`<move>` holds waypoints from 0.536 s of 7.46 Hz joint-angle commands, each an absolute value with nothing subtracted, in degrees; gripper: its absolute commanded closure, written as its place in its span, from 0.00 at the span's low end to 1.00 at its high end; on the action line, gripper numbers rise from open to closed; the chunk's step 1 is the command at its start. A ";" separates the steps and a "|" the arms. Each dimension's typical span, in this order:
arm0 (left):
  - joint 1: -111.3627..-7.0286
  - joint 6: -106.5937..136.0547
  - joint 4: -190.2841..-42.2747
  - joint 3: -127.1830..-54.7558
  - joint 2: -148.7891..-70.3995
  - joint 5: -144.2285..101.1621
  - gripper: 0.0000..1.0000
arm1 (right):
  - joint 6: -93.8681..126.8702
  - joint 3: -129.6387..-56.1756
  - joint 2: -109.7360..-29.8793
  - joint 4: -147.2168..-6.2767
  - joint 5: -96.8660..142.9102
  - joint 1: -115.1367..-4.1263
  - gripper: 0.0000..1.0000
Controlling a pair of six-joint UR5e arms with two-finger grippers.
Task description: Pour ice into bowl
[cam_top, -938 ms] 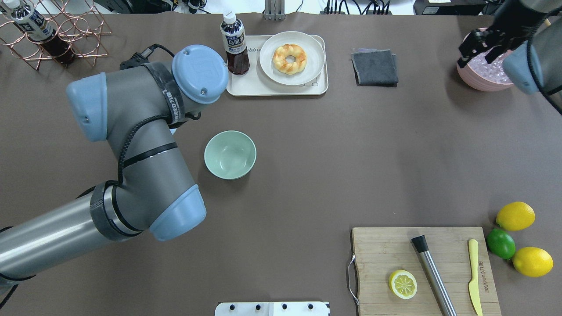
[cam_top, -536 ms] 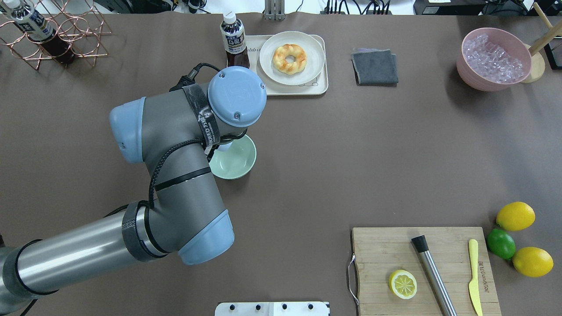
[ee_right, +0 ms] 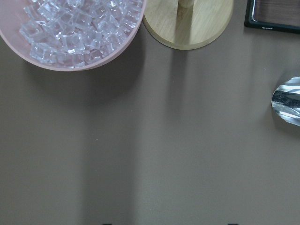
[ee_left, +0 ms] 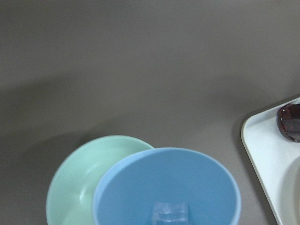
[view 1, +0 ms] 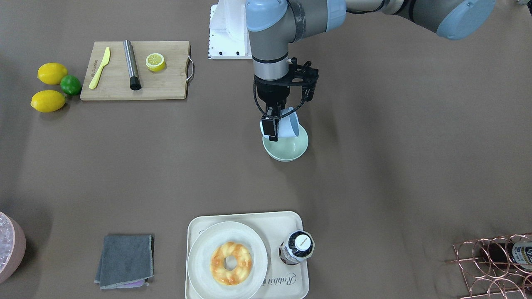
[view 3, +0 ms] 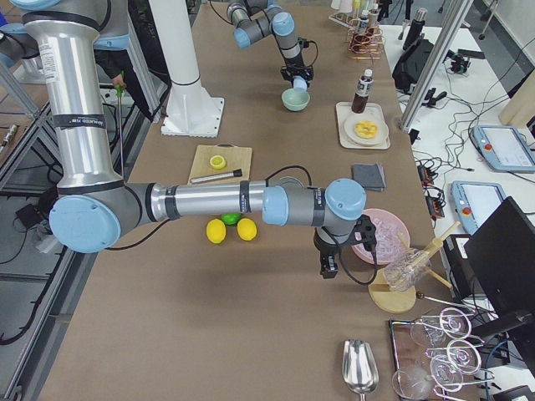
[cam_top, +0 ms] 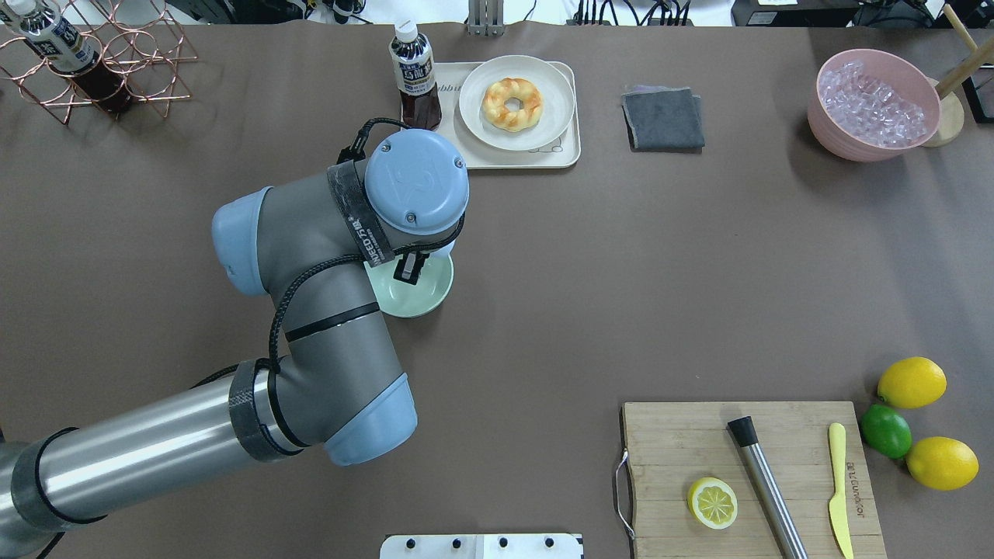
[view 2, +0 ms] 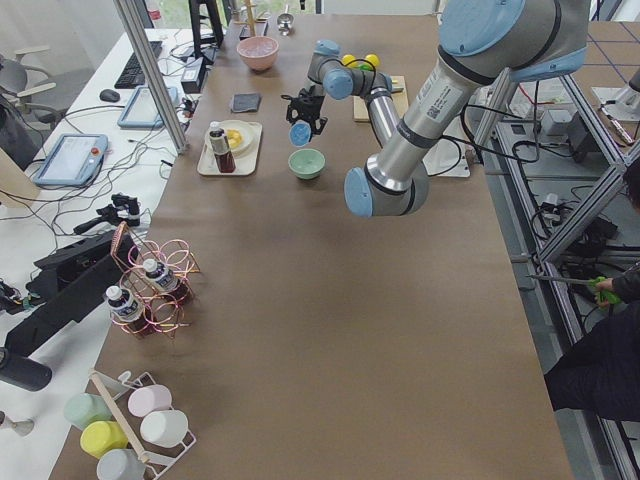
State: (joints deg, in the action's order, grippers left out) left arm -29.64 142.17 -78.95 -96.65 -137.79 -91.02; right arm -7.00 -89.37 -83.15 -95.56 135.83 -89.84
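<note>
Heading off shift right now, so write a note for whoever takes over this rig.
Left gripper: shut on the blue cup, tilted above the green bowl.
Right gripper: near the pink bowl; open.
Ice: one cube visible in the cup, none seen in the green bowl.
Done: cup positioned over bowl. Left: tip the ice out.

Brown table (cam_top: pixel 621 272). Mint-green bowl (cam_top: pixel 423 299) sits straight under left gripper (view 1: pixel 277 124). Tray (cam_top: pixel 497 159) near, just forward of it. Grey cloth (cam_top: pixel 664 116), pink ice bowl (cam_top: pixel 835 140), cutting board (cam_top: pixel 668 450), lemons (cam_top: pixel 911 382) and lime (cam_top: pixel 885 431) well off to its right. Copper rack (cam_top: pixel 128 46) far left.
</note>
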 commanded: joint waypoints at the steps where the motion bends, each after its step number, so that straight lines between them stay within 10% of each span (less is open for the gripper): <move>1: -26.99 150.86 -87.50 -95.89 -137.03 -90.53 0.44 | -6.86 -88.51 -83.32 -95.27 133.87 -90.18 0.11; 4: -24.53 157.29 -95.15 -95.54 -134.14 -89.92 0.43 | -6.42 -85.96 -82.62 -94.84 130.17 -90.18 0.01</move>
